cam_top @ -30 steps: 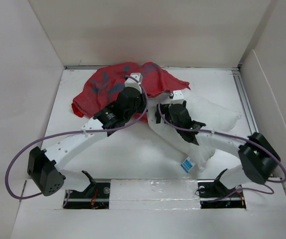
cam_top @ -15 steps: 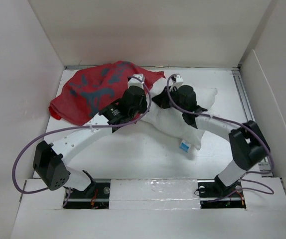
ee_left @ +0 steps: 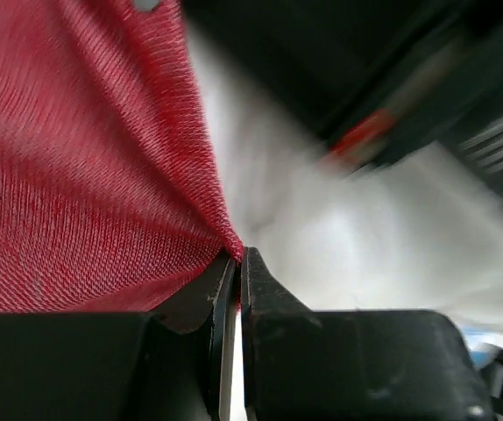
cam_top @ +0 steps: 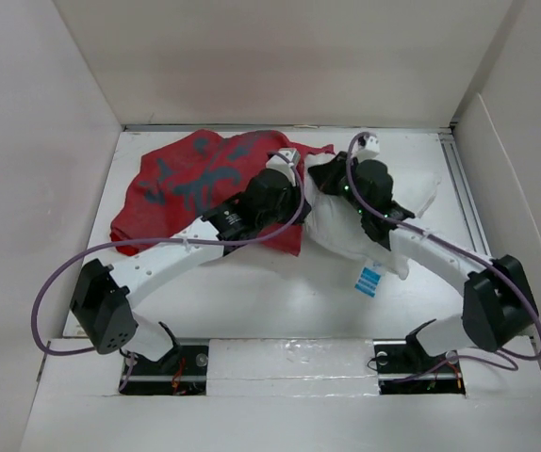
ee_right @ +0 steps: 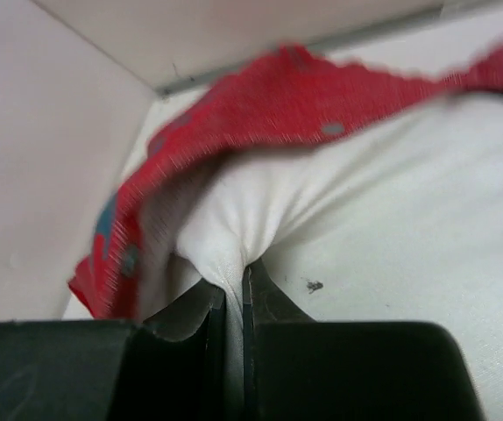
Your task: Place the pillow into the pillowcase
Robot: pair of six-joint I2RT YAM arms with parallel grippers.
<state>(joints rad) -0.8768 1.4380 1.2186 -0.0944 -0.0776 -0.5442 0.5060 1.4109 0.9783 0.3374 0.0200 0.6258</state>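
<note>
On white table (cam_top: 252,301), pillow (cam_top: 332,231) points tag-end nearward; left end effector (ee_left: 238,254) clamps pillowcase (cam_top: 186,179), right end effector (ee_right: 237,272) pillow.

White table (cam_top: 252,301); white panel walls (cam_top: 280,56) on three sides; metal rail (cam_top: 459,179) along right edge.

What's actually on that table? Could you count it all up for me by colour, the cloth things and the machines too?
Red: 1, the pillowcase
White: 1, the pillow
White and black: 2, the left arm and the right arm
Total: 4
</note>
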